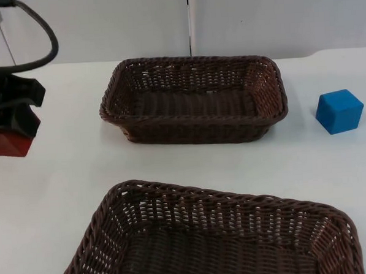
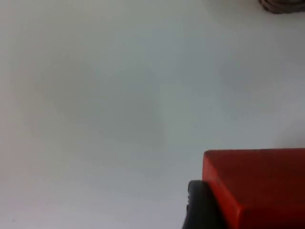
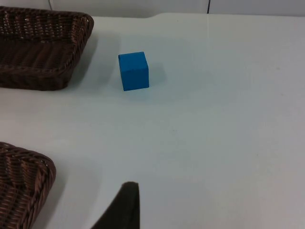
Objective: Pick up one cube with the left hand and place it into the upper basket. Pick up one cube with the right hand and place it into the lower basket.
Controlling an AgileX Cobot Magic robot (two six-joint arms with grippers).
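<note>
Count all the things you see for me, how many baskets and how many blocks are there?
Baskets: 2, the upper basket and the lower basket, both brown wicker.
Blocks: 2, the red block in the left gripper and the blue block on the table to the right of the upper basket.
Total: 4 things.

Layout: 2 baskets and 1 cube on the table (image 1: 62, 180), 1 cube held in the left tool.

The upper basket (image 1: 193, 99) sits toward the partition wall (image 1: 103, 24); the lower basket (image 1: 219, 239) sits nearer the camera, well apart from it. 1 cube (image 1: 339, 111) rests on the table just right of the upper basket. The other cube (image 1: 8, 143) is far left, at the left tool (image 1: 11, 130).
</note>
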